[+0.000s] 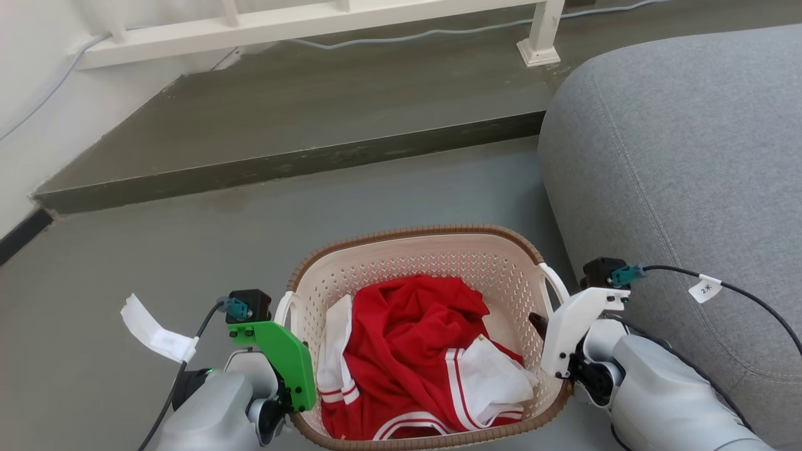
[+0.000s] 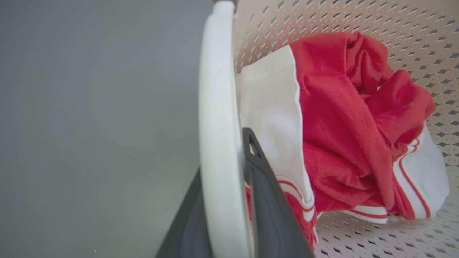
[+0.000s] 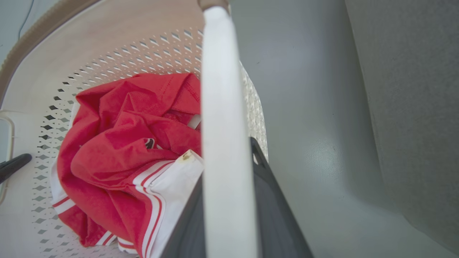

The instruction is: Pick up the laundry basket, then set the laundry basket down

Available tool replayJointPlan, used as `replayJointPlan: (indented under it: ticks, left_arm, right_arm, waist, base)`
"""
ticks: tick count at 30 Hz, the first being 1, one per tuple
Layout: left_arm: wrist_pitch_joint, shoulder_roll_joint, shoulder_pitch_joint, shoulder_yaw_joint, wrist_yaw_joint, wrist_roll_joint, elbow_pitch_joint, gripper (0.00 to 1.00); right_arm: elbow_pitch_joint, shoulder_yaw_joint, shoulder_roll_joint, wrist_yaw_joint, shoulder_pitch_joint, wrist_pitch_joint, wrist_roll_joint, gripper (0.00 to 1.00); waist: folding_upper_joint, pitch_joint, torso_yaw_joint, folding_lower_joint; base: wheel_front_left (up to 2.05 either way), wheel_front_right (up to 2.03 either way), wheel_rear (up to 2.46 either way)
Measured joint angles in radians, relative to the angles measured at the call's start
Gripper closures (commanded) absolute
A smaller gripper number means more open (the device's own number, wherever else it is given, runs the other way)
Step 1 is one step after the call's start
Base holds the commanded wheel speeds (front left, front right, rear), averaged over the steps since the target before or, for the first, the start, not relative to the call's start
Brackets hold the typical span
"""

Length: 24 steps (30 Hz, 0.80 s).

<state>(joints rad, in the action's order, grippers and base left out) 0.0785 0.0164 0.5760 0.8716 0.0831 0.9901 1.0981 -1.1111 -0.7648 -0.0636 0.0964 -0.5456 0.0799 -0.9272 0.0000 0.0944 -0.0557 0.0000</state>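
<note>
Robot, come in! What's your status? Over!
Left end effector, right end effector: shut on laundry basket handles. Red clothes inside. Grey sofa close on right.

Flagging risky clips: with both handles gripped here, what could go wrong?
The jaws pinch only the slim left handle and right handle; uneven motion could tilt the laundry basket or slip a handle. The sofa lies close beside the right arm; swinging right could bump it.
</note>
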Motion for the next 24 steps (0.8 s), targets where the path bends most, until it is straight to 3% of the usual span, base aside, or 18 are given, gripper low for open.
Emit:
replayJointPlan:
  ticks: [24]
  left_arm:
    - [-0.036,0.001,0.057,0.002,-0.006,0.011,0.006,1.00]
  right_arm:
    - [-0.004,-0.021,-0.003,0.000,-0.064,-0.031,-0.018,1.00]
  waist:
    - [0.0000,0.073,-0.007,0.0000]
  base:
    - [0.00,0.00,0.00]
